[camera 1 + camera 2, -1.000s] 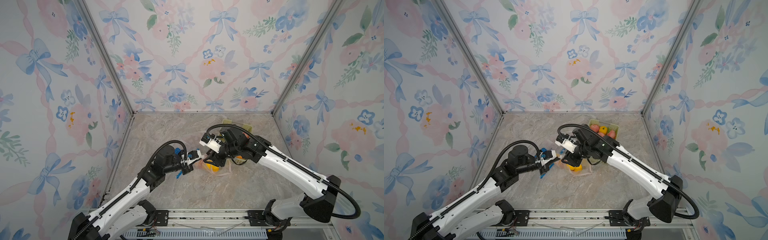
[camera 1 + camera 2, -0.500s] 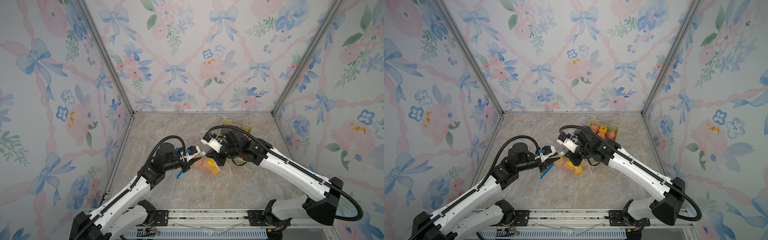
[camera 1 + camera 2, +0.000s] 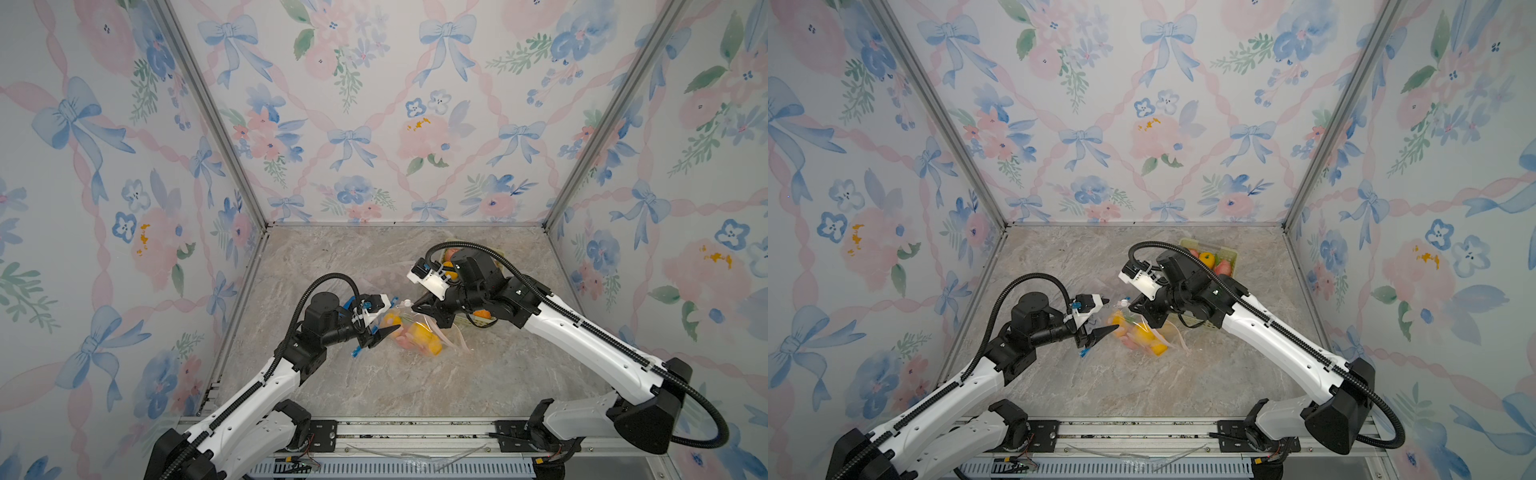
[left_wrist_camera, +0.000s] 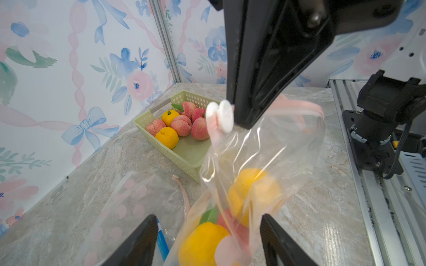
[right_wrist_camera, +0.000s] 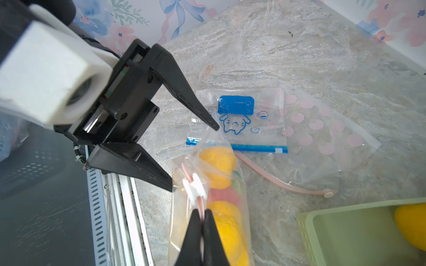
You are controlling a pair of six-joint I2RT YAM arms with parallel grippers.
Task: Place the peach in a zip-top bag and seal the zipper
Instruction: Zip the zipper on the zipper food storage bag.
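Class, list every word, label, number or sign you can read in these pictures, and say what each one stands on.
"CONTENTS": white print on the blue label of the cat-print bag lying on the table.
Tiny marks around the drawn cat: too small to read.
No text seen on the fruit-filled bag or basket.

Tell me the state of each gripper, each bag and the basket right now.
left gripper, open, fingers either side of the filled bag.
right gripper, shut on the filled bag's zipper strip.
filled bag, holds fruit, mouth looks partly open.
pink-dotted bag, empty, lying flat.
blue-zipper bag, empty, lying flat.
basket, holds peaches and oranges.
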